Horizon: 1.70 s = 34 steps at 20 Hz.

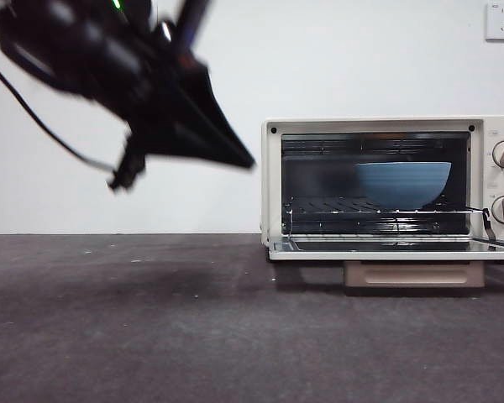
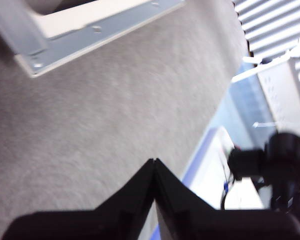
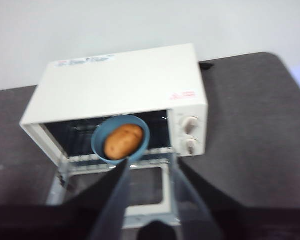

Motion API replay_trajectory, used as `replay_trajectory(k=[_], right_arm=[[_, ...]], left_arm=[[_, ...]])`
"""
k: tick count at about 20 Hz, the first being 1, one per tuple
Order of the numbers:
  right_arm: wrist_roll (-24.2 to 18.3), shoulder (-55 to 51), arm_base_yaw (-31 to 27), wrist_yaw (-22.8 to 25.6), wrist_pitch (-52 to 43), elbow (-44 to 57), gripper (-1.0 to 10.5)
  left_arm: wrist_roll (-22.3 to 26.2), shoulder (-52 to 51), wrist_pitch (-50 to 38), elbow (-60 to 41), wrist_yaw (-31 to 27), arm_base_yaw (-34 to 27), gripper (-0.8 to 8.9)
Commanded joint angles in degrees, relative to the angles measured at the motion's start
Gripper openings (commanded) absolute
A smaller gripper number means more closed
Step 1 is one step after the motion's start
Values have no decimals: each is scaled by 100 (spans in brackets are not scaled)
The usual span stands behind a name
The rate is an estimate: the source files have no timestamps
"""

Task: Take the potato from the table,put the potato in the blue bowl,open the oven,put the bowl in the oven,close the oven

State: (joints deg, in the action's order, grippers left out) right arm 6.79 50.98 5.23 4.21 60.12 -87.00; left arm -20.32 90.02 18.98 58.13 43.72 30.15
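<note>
While the bowl [image 1: 403, 184] stood on the rack inside the oven [image 1: 497, 126], with the potato [image 3: 123, 141] lying in it, the door [image 1: 395, 246] was down flat over the desk [image 1: 151, 319], so closing seemed to be the only step left. The left pincer [image 2: 154, 162] hung high, well apart from the oven, with its two jaws clenched together on nothing. The right pincer [image 3: 145, 167] was released, its jaws spread and empty, high above the desk and well away from the bowl. I judged the door to be stiff and light on its hinge, with glass in the middle, so it should not be slammed. Its beige bar handle [image 1: 413, 274] hung under the front edge; the best hold was probably there, pushing up from below at the middle. The bowl looked hard and smooth, and a jolt could shift it on the wire rack.
</note>
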Motion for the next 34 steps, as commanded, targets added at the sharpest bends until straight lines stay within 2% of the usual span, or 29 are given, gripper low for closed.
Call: replay_trajectory(k=[1,6,14,22,26,34], right_arm=[[-205,-264,4,153,184,0,51],[-216,-669,4,518,337,0,-13],[-232,-1008,4,527,446,0,-12],[-227,-1003,4,525,636,0,-12],[-186,-1003,4,522,645,0,-12],[-92,-1001,4,520,754,0,-12]], left_arm=[[-1073,505,-466,-39,37,-22,-5],[-1993,1102,-1182,-39,-28,-24,-5],[-3178,1858,-1974,-24,-337,-22,-5],[-3799,2072,-2507,-15,-761,-68,-5],[-3812,2074,-2507,11,-837,-149,-6],[-3807,2074,-2503,238,-601,-153,-6]])
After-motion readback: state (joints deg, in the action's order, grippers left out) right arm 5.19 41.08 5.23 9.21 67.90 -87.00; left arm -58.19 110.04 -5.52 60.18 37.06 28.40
